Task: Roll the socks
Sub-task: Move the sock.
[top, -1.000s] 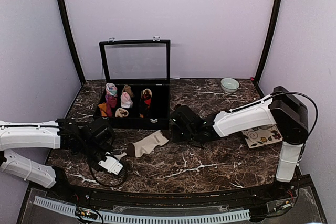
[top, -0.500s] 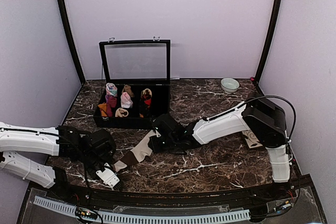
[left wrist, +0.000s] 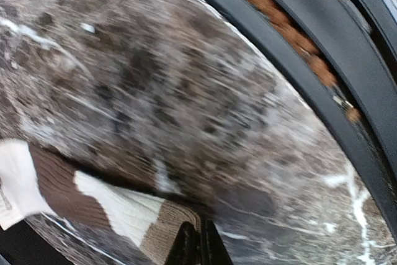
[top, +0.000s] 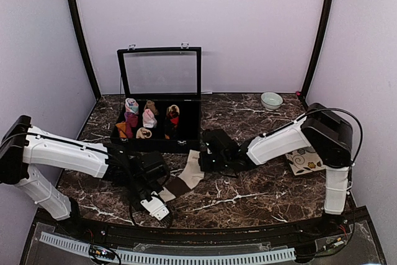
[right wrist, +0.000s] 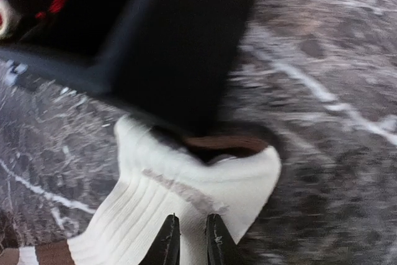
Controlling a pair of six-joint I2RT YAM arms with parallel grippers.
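Blur smeared both wrist views. Your right gripper (right wrist: 190,242) had its fingertips slightly apart over the ribbed cream sock (top: 188,175), but its grip could not be told. The sock lay limp on the veined marble table (top: 248,198) before the black box (top: 188,136). Your left gripper (left wrist: 198,247), arm stretched low, clenched its brown end.

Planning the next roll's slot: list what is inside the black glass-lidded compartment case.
Rolled sock bundles in pink, purple and tan sit in the black compartment case; its front wall hides their bases, its right end is dark.
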